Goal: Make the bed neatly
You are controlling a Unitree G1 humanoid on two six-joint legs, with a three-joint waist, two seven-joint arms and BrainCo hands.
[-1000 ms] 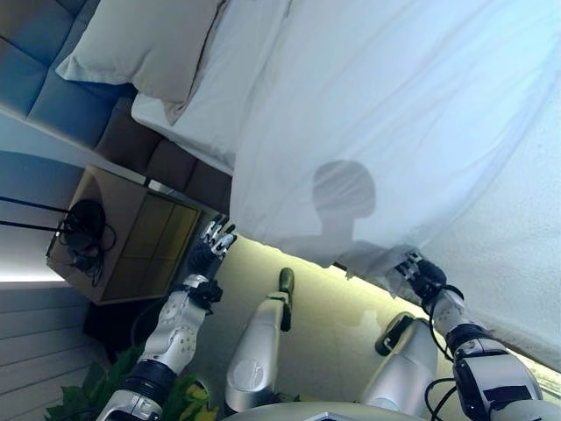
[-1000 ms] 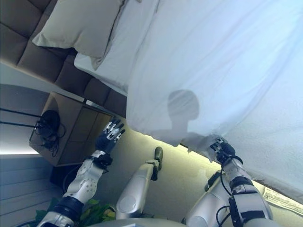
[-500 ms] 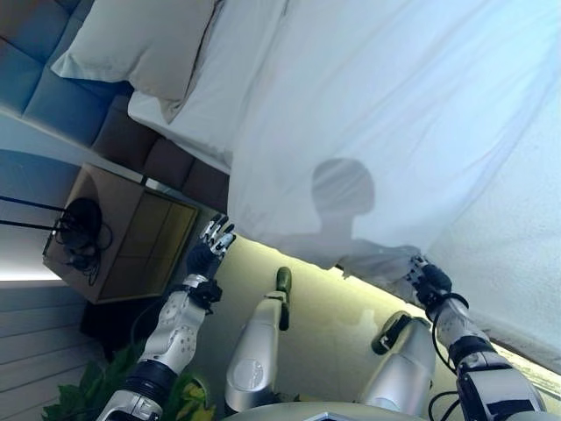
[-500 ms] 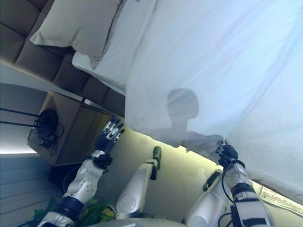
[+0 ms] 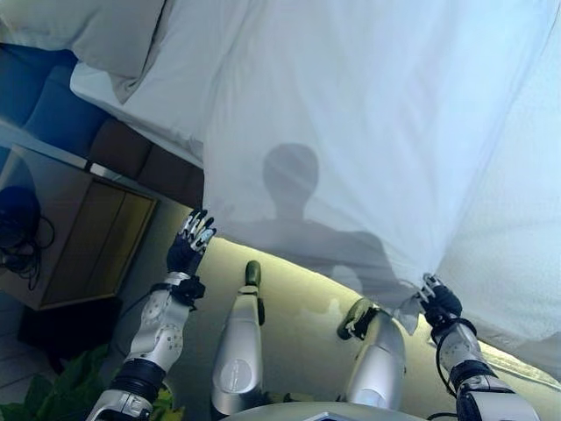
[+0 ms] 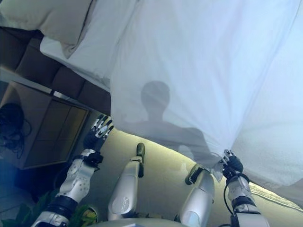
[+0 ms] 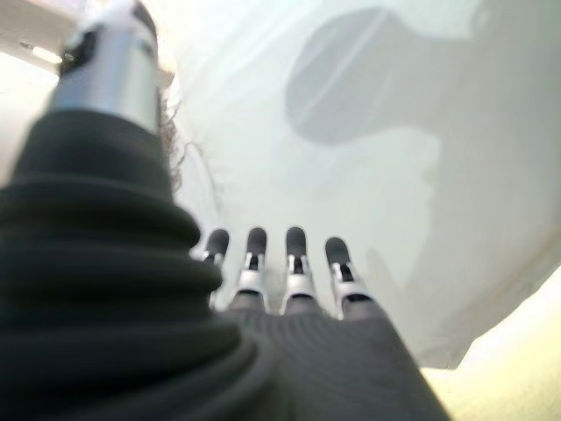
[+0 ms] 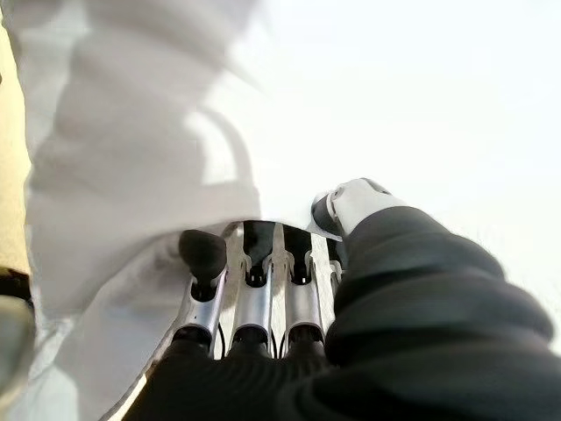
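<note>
Duvet (image 5: 368,132) in white covers most of the bed and hangs over the near side edge, its lower hem running diagonally across both eye views. Right hand (image 5: 438,301) is at the hem's lower corner, fingers (image 8: 254,263) curled into the fabric with the thumb (image 8: 355,203) pressed against it, so the cloth is pinched and bunched at the hand. A fold of the duvet gathers just beside the fingertips in the right wrist view.

Left hand (image 5: 189,246) is raised near the duvet's other lower corner, fingers (image 7: 294,263) straight and spread, holding nothing. It sits just below the hem and apart from it; the left wrist view shows the cloth past the fingertips without contact.

Pillow (image 5: 88,35) lies at the head of the bed, upper left, on the white sheet (image 5: 166,96), which is exposed between pillow and duvet edge. Padded headboard (image 6: 57,75) runs below the pillow. Wooden nightstand (image 5: 70,237) stands beside the bed. Green plant (image 5: 53,395) shows at the lower left corner.
</note>
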